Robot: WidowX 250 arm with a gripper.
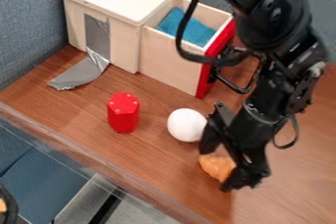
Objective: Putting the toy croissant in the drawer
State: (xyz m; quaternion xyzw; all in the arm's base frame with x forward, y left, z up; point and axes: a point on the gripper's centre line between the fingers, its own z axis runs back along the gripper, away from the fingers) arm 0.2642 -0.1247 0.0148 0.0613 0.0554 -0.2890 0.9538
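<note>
Straddling the croissant, lower right of centre.
My tool is standing wide open around the toy croissant, seemingly not gripping it yet. An off-centre pinch could be squeezing it loose, and my near side could be nudging the white ball (round things love rolling).

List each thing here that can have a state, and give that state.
Drawer: pulled open
Blue cloth: inside the drawer
Red block: standing upright
Silver tape: upper part against the cabinet, lower end on the table
Toy croissant: at the gripper; whether gripped, unclear
</note>
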